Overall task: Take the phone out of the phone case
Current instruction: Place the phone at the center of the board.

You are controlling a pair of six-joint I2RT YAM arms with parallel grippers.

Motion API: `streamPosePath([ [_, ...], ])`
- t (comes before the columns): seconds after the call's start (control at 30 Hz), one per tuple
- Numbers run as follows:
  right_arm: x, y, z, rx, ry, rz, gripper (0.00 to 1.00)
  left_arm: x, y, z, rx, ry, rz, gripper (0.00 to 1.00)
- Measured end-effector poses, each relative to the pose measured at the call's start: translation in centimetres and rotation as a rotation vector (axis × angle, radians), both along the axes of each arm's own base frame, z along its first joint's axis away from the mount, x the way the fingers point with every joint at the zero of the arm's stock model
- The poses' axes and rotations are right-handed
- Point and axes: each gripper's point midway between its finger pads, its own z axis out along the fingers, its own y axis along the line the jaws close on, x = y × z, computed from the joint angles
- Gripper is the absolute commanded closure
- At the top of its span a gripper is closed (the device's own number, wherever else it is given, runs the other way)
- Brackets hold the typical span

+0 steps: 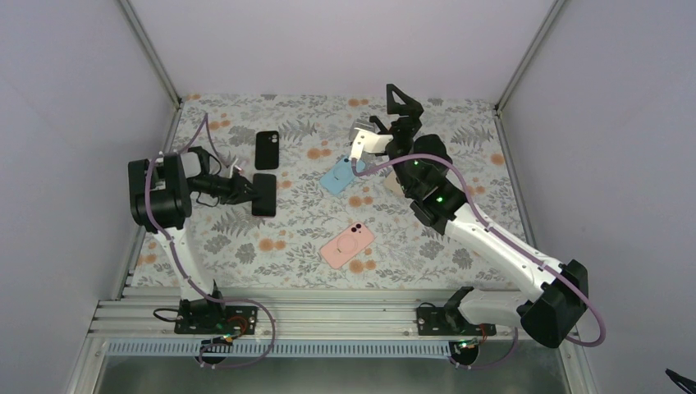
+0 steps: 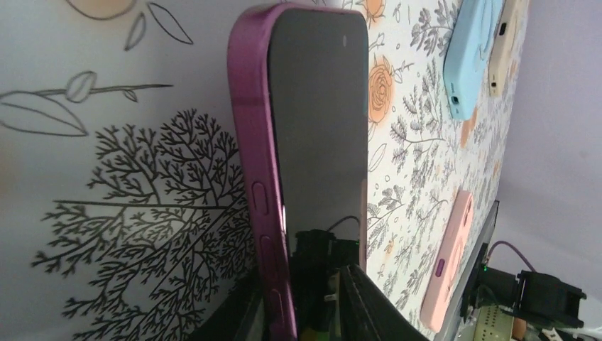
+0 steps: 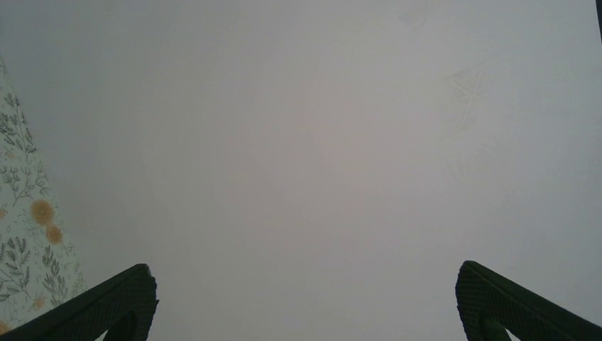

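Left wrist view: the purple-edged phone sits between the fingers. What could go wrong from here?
1. The left gripper flanks the purple-edged phone only at the middle of its left long edge, so it could pivot or slip.
2. The right gripper is open and aimed at the wall, so nothing backs the phone up.

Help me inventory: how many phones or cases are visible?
5: black one far left; purple-edged one at the left hand; blue one mid-table; beige one partly hidden beside it; pink one nearest.
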Motion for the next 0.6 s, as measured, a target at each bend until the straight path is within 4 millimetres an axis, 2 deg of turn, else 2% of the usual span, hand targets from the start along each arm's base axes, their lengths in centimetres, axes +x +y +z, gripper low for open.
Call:
streamPosePath([
  [0.3,0.0,0.0,0.0,0.002,0.005,0.001,0.01,0.4,0.3,0.6,0.0,-0.015,0.017,0.56],
  [0.5,0.1,0.1,-0.3,0.002,0.017,0.002,0.01,0.7,1.5,0.8,0.112,-0.048,0.037,0.49],
  [0.6,0.1,0.1,-0.4,0.004,0.023,0.003,0.01,0.9,2.6,1.0,0.198,-0.065,0.054,0.4],
])
